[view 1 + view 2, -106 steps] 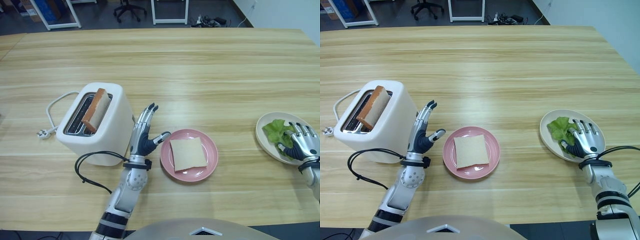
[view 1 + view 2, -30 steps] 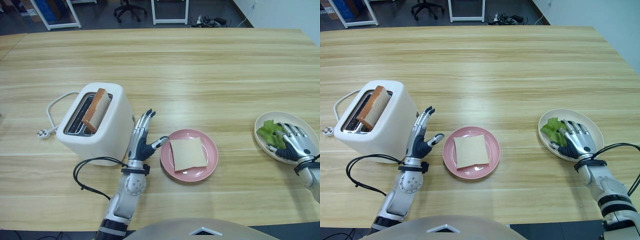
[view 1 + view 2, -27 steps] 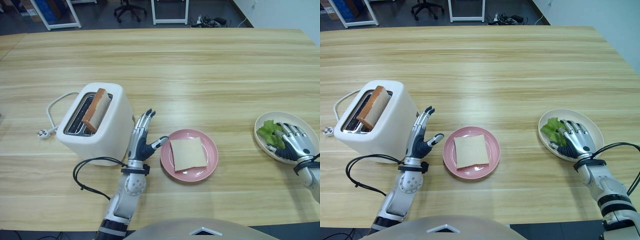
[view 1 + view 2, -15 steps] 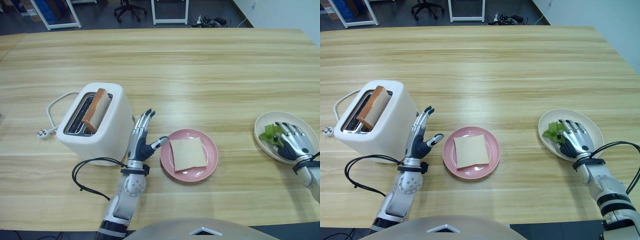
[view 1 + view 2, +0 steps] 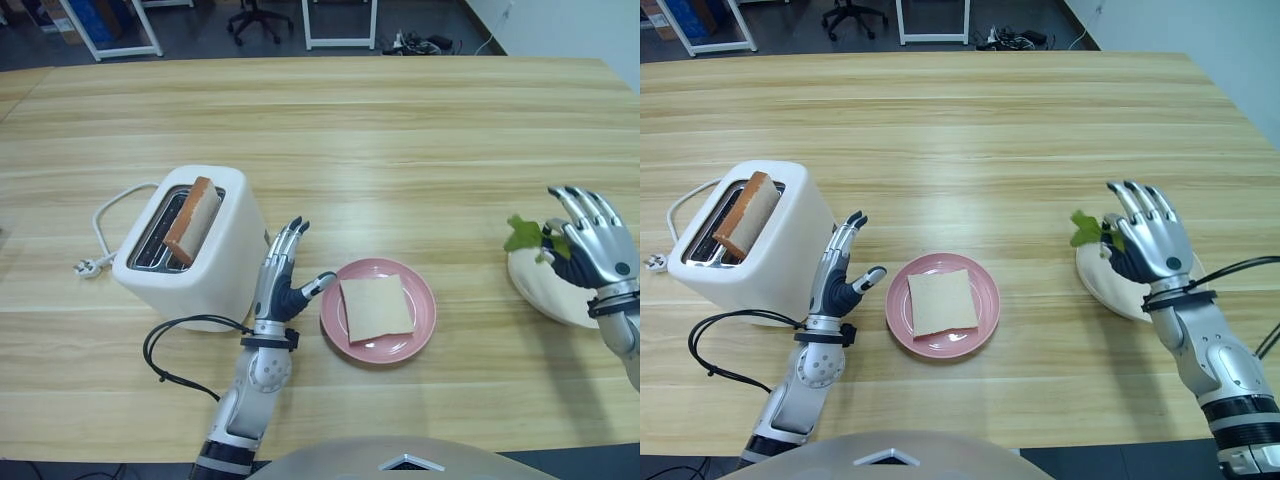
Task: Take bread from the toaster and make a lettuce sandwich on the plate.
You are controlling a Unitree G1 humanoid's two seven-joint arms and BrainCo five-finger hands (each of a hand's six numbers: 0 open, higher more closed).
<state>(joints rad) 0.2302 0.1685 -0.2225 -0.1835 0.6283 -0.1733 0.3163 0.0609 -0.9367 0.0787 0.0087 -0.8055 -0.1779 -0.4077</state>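
Now the lettuce is up off its dish.
My right hand [image 5: 1150, 240], at the right of the frame, is pinched on the lettuce [image 5: 1090, 230] and holds it in the air above the cream dish [image 5: 1110, 290]; half a second ago that hand lay in the dish on the leaf. My left hand [image 5: 840, 275] has not shifted: fingers straight and apart, holding nothing, between the toaster [image 5: 790, 250] and the pink plate [image 5: 898, 320]. One slice [image 5: 941, 302] lies on the plate, another [image 5: 748, 215] stands in the toaster, left of centre.
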